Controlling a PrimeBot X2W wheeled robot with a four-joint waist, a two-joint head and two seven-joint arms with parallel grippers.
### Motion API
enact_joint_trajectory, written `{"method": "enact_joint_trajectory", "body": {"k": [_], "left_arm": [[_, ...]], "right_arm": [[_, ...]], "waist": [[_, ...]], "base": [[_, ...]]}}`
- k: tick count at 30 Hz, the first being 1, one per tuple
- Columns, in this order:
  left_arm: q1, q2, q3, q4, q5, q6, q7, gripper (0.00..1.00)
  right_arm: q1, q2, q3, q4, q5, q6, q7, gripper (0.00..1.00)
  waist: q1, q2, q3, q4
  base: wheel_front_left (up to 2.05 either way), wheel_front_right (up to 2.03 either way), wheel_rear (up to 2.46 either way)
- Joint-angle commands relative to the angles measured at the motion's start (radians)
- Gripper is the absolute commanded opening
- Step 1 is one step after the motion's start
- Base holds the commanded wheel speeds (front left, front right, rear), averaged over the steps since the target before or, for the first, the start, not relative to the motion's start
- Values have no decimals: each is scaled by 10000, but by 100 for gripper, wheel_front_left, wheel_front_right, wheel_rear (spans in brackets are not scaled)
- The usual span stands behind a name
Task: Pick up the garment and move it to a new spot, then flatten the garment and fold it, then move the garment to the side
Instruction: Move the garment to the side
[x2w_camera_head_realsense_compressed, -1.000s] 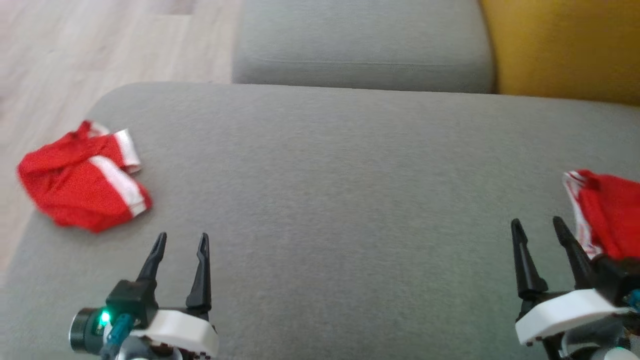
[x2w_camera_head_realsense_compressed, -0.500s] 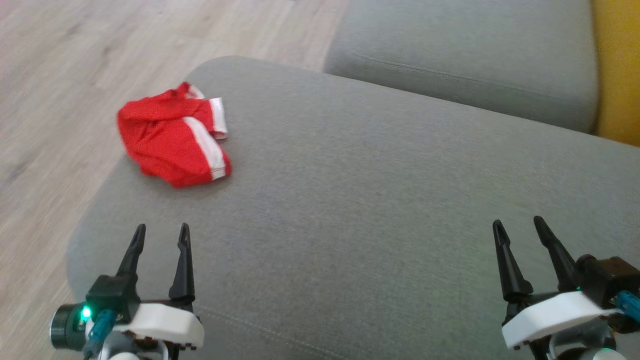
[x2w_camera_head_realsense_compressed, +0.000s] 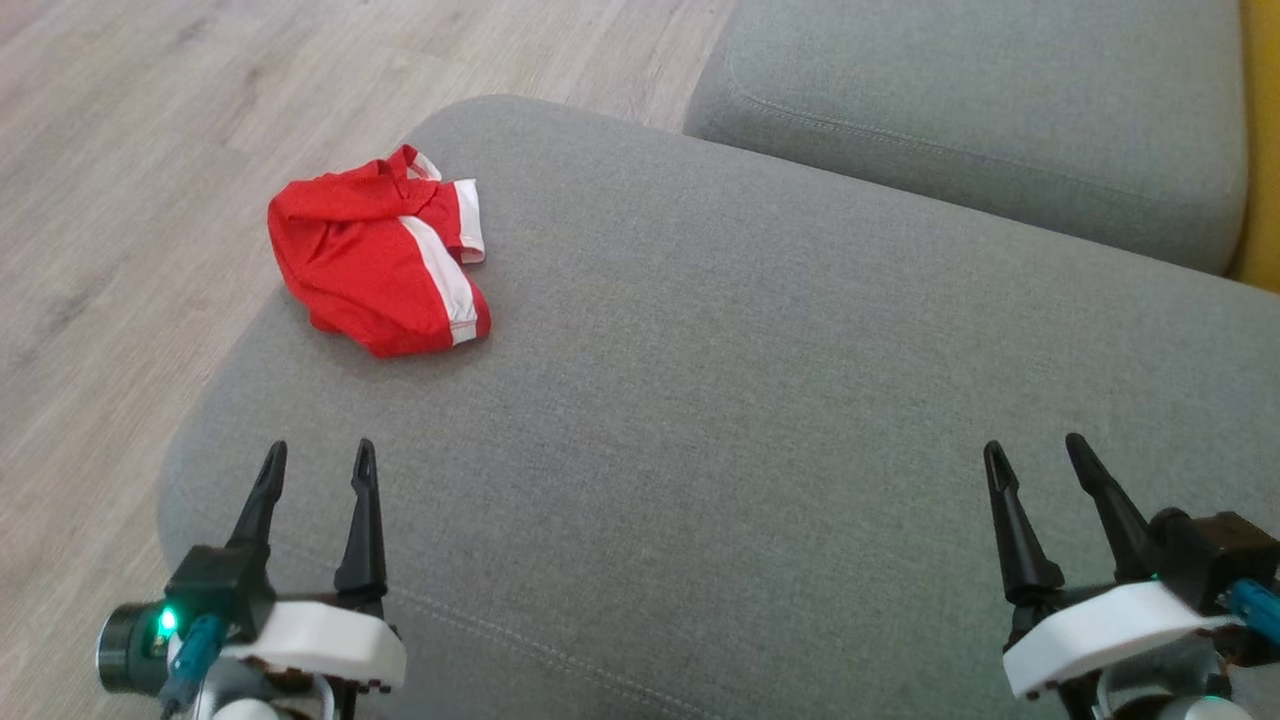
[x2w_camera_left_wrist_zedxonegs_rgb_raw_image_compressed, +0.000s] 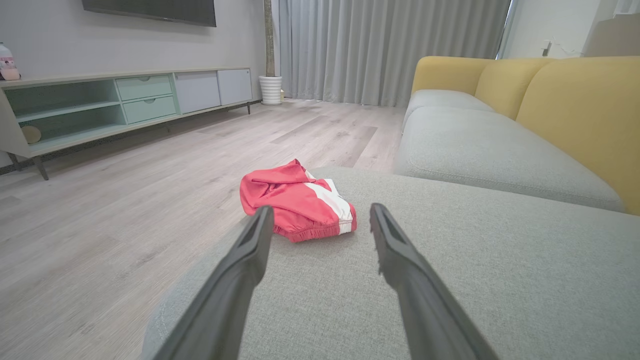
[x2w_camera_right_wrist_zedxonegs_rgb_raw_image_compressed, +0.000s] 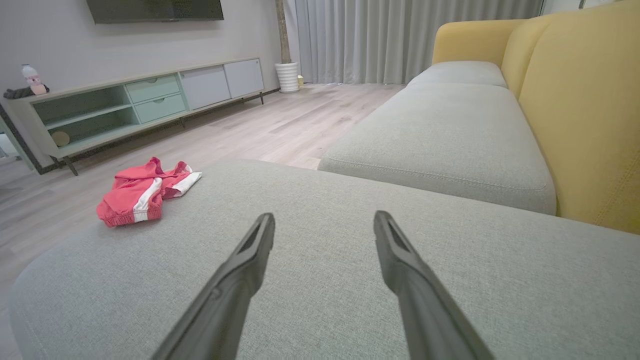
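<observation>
- The red garment (x2w_camera_head_realsense_compressed: 375, 265) with white stripes lies crumpled at the far left corner of the grey sofa cushion (x2w_camera_head_realsense_compressed: 720, 400), beside the edge over the wooden floor (x2w_camera_head_realsense_compressed: 120, 200).
- The left end effector (x2w_camera_head_realsense_compressed: 321, 447) is released and empty, and points toward the garment without touching it.
- The right end effector (x2w_camera_head_realsense_compressed: 1032, 445) is likewise released and empty, well apart from the garment.

No legible text, label, brand, number or sign appears on any surface in these three views.
</observation>
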Motion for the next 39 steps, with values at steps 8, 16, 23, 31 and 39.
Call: {"method": "enact_joint_trajectory", "body": {"k": [8,16,23,31,39], "left_arm": [[-1711,-169,558,12,-243,-160,-243,100],[-4358,-753,1239,2607,-884,-961,-345,100],[-6945,-761,1702,6550,-1254,-1942,-353,100],[-8589,-710,1890,10123,-1695,-2595,-89,100],[-9142,-372,1928,11766,-1808,-2974,-176,0]], "right_arm": [[-876,-64,189,-942,-598,-9,537,100],[-1706,-305,332,-1751,-1114,-9,1313,100],[-2376,-539,378,-2096,-1192,-9,1480,100],[-2744,-485,484,-1894,-1107,-9,1282,100],[-2961,-301,189,-1543,-929,-9,489,100]], "waist": [[0,-1,1126,-309],[0,-1,3180,-962],[0,-1,4389,-1459],[0,-1,4632,-1882],[0,-1,4300,-2177]], "base": [[0,0,0],[0,0,0],[0,0,0],[0,0,0],[0,0,0]]}}
